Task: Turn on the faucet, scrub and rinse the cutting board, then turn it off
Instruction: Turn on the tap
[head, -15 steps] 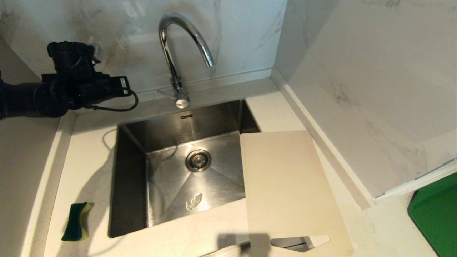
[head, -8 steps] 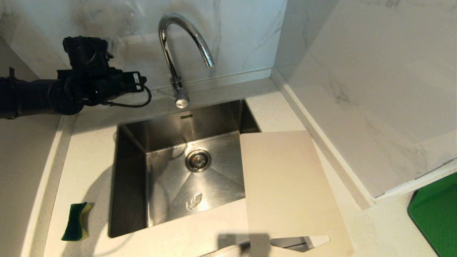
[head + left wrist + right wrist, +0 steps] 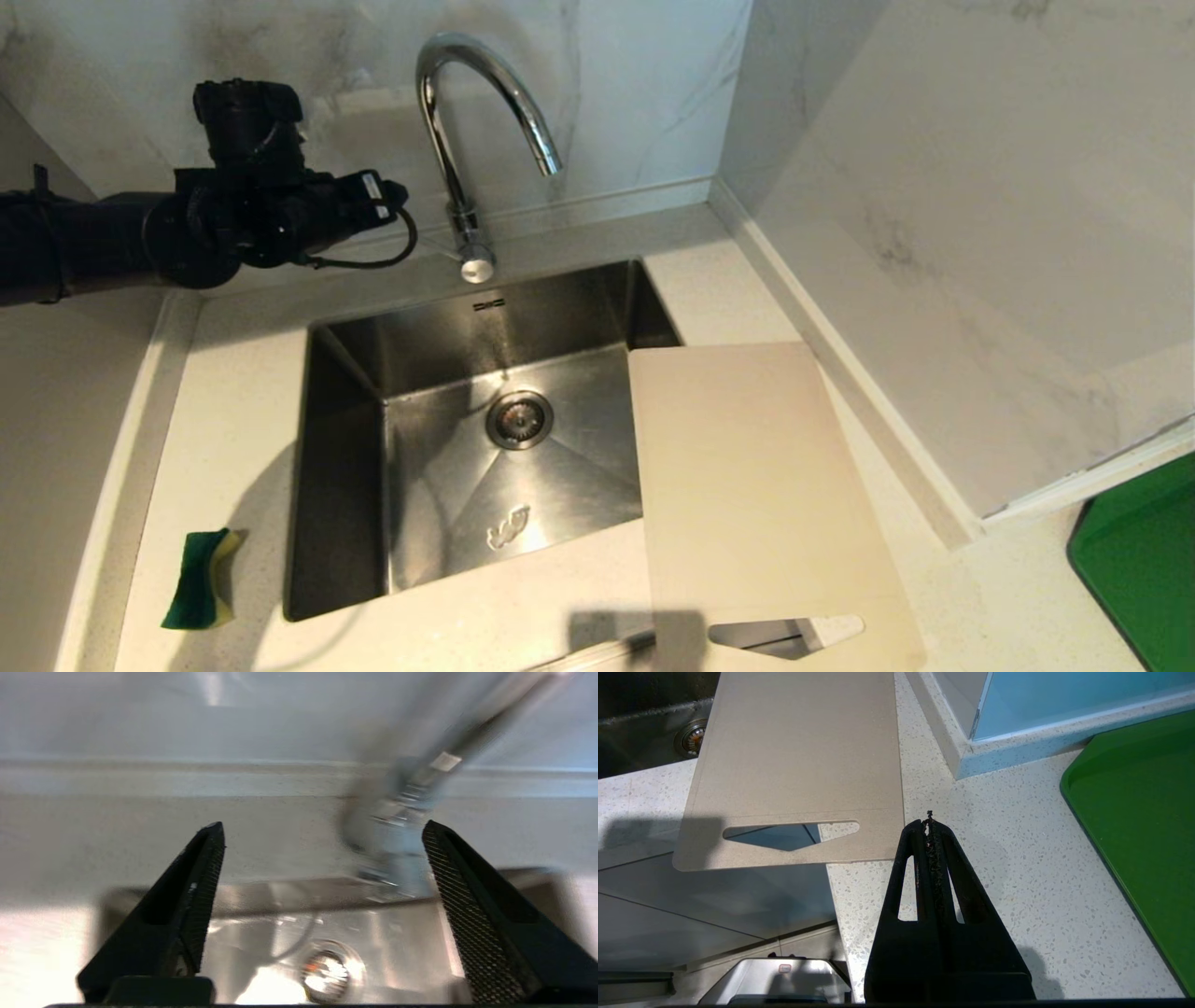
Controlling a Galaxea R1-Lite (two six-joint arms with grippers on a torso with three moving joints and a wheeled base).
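The faucet [image 3: 467,121] is shiny chrome, the board [image 3: 747,485] plain pale beige, the sink [image 3: 345,467] brushed steel. The bench [image 3: 1017,896] is white with grey speckles, the wall [image 3: 934,233] grey-veined white marble. The sponge [image 3: 198,579] is green and yellow, the tray [image 3: 1144,560] bright green.

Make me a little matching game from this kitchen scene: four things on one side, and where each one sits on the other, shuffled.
Things:
1. sponge
2. cutting board
3. faucet
4. green tray

Places:
A. at the back of the sink, by the wall
B. on the counter left of the sink
C. far right on the counter, partly out of the picture
D. lying over the sink's right edge and the counter's front edge

Pairs: 1-B, 2-D, 3-A, 4-C
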